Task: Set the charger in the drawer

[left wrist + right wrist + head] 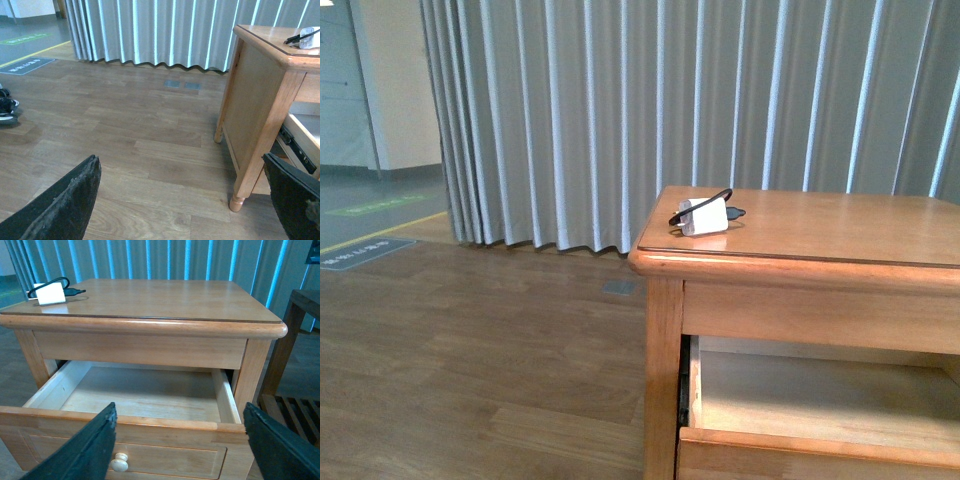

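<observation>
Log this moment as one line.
drawer: open, looks empty | charger: on cabinet top | left gripper: open | right gripper: open

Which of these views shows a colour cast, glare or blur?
Right wrist view: curtain tinted strongly blue, pale sheen on the cabinet top beside the charger, right gripper's fingers blurred. Left wrist view: milder blue streaks, left gripper's fingers soft. Front view: neutral colour, slightly soft overall.

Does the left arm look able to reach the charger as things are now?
Probably yes. The charger lies alone near the left edge of the cabinet top, with nothing over or around it. The left gripper is open, off that same side, with only floor between.
</observation>
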Controlling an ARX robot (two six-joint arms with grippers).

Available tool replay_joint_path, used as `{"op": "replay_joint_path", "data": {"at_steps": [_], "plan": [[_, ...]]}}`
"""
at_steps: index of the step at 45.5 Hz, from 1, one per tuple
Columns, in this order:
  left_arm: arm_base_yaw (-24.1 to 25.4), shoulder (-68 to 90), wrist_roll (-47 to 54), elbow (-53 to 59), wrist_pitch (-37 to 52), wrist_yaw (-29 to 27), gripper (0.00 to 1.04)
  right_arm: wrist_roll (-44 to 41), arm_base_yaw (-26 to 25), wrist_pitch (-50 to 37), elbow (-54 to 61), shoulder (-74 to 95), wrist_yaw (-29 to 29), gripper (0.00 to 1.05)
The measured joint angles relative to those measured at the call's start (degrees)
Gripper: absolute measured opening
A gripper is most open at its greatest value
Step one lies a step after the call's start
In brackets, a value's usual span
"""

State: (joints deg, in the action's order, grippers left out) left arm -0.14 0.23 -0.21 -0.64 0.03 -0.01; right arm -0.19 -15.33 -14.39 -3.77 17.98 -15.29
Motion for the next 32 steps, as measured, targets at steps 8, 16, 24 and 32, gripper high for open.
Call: {"op": "replay_joint_path", "data": {"at_steps": [8,16,24,32], "plan": [[-5.31,3.98,-0.87,0.07,6.93,-16.68,0.99,0.04,0.0,0.0,0.02,0.0,0.02,0.96],[-13.33,28.11,-2.89,-2.71,28.76,-38.58,0.99,0.04,0.0,0.02,0.04,-0.02,0.13,0.96],[-12.81,49.9,-2.25,-13.7,35.47,-23.78,0.99,0.04,0.0,0.02,0.04,-0.02,0.11,0.96],[-15.76,68.57,0.96,-27.76,36.5,-13.16,0.99,0.04,0.0,0.02,0.04,-0.02,0.11,0.96]]}}
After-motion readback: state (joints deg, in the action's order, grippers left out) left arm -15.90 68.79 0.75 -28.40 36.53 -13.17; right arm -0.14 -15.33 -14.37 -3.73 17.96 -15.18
